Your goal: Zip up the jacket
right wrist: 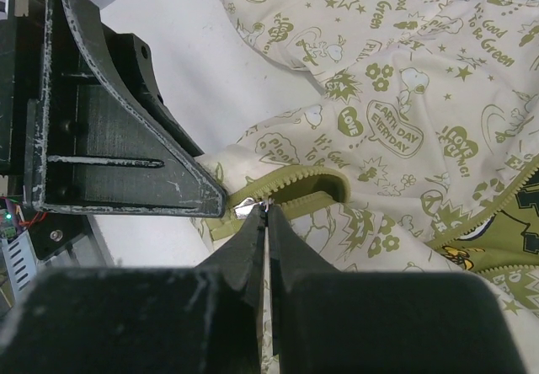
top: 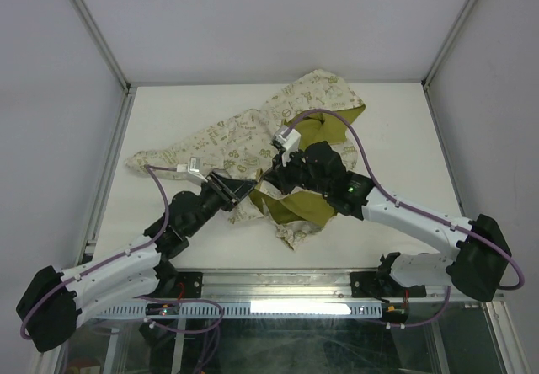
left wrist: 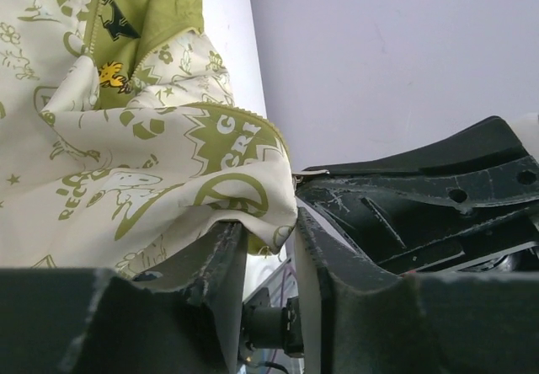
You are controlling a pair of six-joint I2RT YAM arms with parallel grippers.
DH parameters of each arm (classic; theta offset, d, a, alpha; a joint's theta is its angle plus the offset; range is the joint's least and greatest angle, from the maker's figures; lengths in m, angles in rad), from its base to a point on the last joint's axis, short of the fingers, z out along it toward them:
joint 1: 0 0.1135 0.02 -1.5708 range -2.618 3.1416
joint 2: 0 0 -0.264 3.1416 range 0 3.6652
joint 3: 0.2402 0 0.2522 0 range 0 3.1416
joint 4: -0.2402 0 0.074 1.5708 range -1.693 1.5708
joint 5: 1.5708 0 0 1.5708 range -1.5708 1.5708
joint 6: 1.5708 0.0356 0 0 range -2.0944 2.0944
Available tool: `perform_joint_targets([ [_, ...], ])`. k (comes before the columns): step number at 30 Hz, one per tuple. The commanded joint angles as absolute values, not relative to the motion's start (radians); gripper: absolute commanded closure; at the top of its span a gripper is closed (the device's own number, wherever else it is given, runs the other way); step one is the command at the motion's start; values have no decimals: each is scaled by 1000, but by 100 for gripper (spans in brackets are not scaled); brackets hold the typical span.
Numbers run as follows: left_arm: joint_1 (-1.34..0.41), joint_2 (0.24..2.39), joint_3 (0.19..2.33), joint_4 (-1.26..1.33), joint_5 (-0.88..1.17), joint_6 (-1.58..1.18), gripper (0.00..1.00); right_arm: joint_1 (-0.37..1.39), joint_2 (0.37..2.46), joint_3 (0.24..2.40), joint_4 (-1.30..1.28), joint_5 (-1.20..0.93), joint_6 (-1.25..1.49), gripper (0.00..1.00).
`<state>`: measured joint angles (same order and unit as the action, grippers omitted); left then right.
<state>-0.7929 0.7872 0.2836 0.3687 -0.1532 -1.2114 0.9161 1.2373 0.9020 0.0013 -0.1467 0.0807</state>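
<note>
White table [top: 168, 121] inside pale walls [top: 253, 20], metal frame posts [top: 93, 29] at back corners, lit strip [top: 286, 307] along near edge

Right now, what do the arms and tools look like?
The left arm and right arm have white links, black joints and a looping purple cable each. The right shows a green light. The left tool and right tool are black, with scuffed triangular fingers.

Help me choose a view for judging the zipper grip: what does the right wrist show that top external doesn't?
Only right wrist: the right pincer shut on a small metal zipper tab, beside the zipper teeth. Only top external: the whole jacket crumpled on the table, the left arm and right arm. Both: the left pincer at the jacket's edge.
</note>
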Motion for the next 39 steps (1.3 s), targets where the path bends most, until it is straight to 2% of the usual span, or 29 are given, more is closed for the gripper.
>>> perform_joint_targets([
  [1,-800,781,268,516,-153,-1183,75,920,1222,915,41,-159,103,100],
  [6,-802,765,256,498,-132,-1182,100,918,1228,927,32,-110,96,100],
  [14,-801,678,289,267,-34,-1161,100,834,1276,987,-44,100,57,100],
  [20,-801,633,349,14,19,-1120,100,741,1321,1001,-14,53,66,100],
  [27,-799,587,435,-188,-83,-1016,100,615,1334,1029,-27,3,60,100],
  [31,-794,665,584,-228,-135,-871,100,543,1324,1068,-50,-52,43,100],
  [39,-676,1003,1186,-320,-133,-496,100,411,1302,1348,-209,-86,-57,100],
])
